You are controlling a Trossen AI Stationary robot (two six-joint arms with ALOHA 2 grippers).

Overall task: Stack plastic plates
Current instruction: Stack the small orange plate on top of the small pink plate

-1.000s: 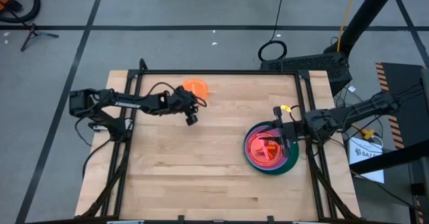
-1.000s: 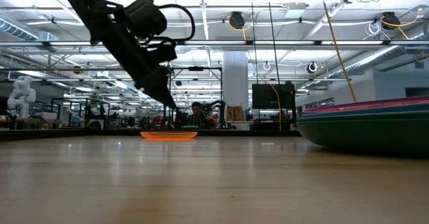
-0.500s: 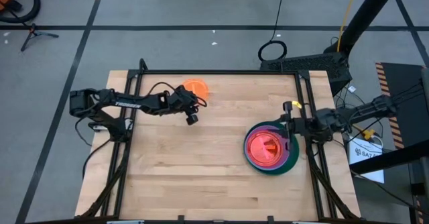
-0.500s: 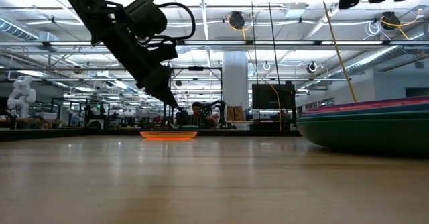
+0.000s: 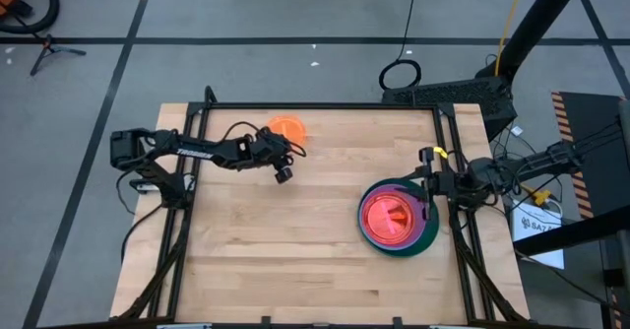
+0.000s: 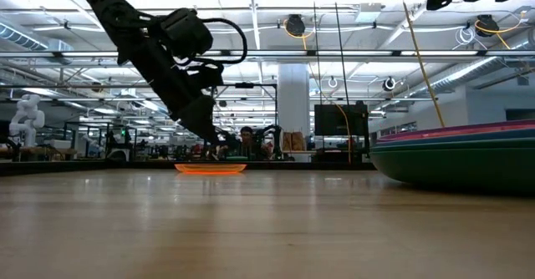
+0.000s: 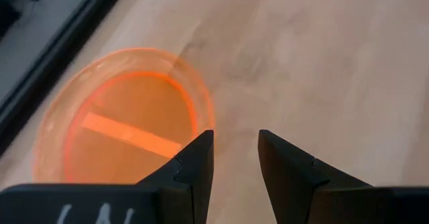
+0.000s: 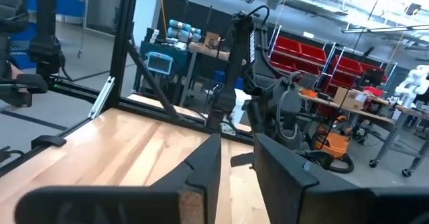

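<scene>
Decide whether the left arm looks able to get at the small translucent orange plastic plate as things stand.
Probably yes. The left gripper hovers beside the small translucent orange plastic plate, fingers apart with nothing between them, and only bare wooden table lies around it. The right gripper waits at the stack.

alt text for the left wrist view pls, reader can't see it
A small translucent orange plate lies flat on the wooden table, close to its dark edge frame. The left tool points down beside the plate with its two dark fingers apart and nothing between them; one fingertip overlaps the plate's rim in the picture, though contact cannot be told.
</scene>
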